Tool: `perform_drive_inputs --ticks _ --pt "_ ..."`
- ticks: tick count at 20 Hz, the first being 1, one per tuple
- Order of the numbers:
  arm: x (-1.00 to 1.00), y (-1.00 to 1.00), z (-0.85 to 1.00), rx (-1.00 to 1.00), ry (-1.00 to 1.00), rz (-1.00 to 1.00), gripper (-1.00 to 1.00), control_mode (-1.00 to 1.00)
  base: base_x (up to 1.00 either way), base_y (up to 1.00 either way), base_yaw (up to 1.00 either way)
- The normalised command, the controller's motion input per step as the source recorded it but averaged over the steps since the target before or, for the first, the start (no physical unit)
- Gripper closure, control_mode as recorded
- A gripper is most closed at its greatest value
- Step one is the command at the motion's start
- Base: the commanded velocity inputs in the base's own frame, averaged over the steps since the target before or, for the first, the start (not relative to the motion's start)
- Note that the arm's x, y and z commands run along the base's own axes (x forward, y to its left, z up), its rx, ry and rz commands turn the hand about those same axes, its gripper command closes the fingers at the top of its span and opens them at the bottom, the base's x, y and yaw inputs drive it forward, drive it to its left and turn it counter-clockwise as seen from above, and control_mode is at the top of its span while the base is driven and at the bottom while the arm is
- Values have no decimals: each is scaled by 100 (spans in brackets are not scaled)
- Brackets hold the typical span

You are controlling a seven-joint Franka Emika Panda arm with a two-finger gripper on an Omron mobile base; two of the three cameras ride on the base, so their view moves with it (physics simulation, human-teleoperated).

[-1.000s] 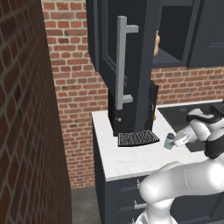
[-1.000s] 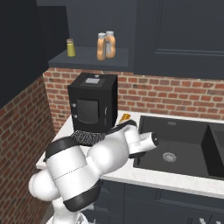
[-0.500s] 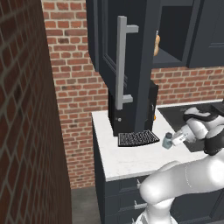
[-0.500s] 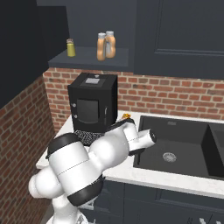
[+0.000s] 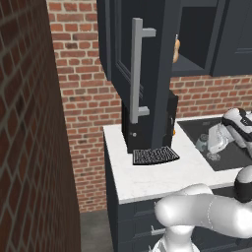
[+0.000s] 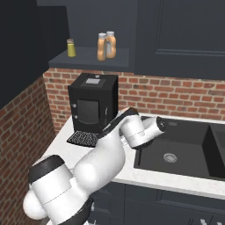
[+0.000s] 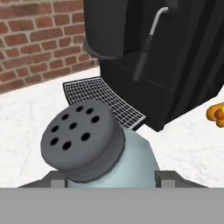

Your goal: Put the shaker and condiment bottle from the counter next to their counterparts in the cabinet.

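Note:
My gripper (image 7: 107, 180) is shut on the shaker (image 7: 94, 151), a pale teal jar with a grey perforated cap that leans between the two fingers (image 7: 56, 179). From the left base view the gripper (image 5: 207, 146) holds the shaker (image 5: 202, 143) just above the counter (image 5: 162, 179), near the sink's left edge. The condiment bottle (image 7: 216, 113) shows as an orange shape on the counter to the right of the coffee machine. The cabinet (image 6: 88, 59) is open; on its shelf stand a yellow shaker (image 6: 70, 47) and two orange bottles (image 6: 105, 46).
A black coffee machine (image 6: 92, 103) with a mesh drip tray (image 5: 155, 156) stands at the back of the counter. The open cabinet door (image 5: 152, 59) with its grey bar handle (image 5: 137, 69) hangs over it. A dark sink (image 6: 184, 149) lies to the right, a brick wall to the left.
The jaws have closed on the shaker. The hand has carried it a little up and to the right, toward the sink, and the arm has swung with it.

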Motion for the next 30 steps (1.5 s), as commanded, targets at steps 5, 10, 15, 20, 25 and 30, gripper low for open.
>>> perform_drive_inputs --ticks 5,10,15,20,25,30 --pt "-59 7 99 -23 -28 0 100 -100 0 0 0" --pt "-57 6 89 -11 -3 -4 100 -100 0 0 0" --pt "-61 7 68 -4 2 -6 100 -100 0 0 0" --pt "-63 0 83 0 11 -1 100 -100 0 0 0" --pt "-67 1 92 0 3 0 100 -100 0 0 0" --pt "-70 12 99 0 0 0 100 -100 0 0 0"
